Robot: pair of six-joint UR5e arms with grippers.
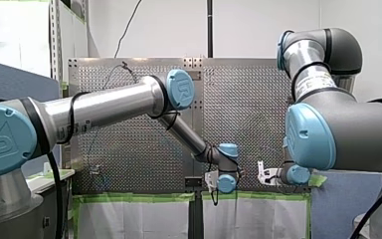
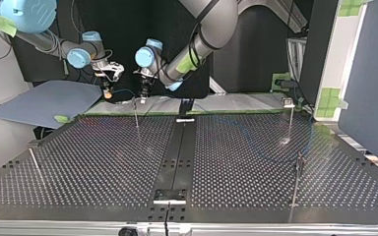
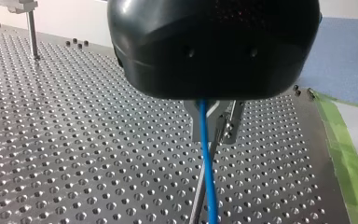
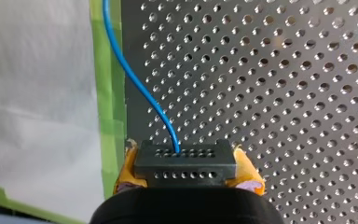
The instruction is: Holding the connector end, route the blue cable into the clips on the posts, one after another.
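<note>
Our right gripper [image 4: 189, 175] has its yellow pads [image 4: 127, 170] clamped on the dark connector [image 4: 185, 163], a rigid block that gives a sure hold. The blue cable [image 4: 135, 79] leaving it is thin, light and limp, so we judge it will sag and spring rather than keep a shape. Our left gripper [image 3: 216, 126] has its metal fingers close together on the cable. It probably slides there, so guiding it close to a clip seems wise. In the top view both hang over the counter [image 2: 103, 162] near 11 o'clock, with a post [image 2: 136, 113] at 6 o'clock from our left gripper.

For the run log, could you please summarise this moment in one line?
right gripper: shut on connector | left gripper: at blue cable
</note>
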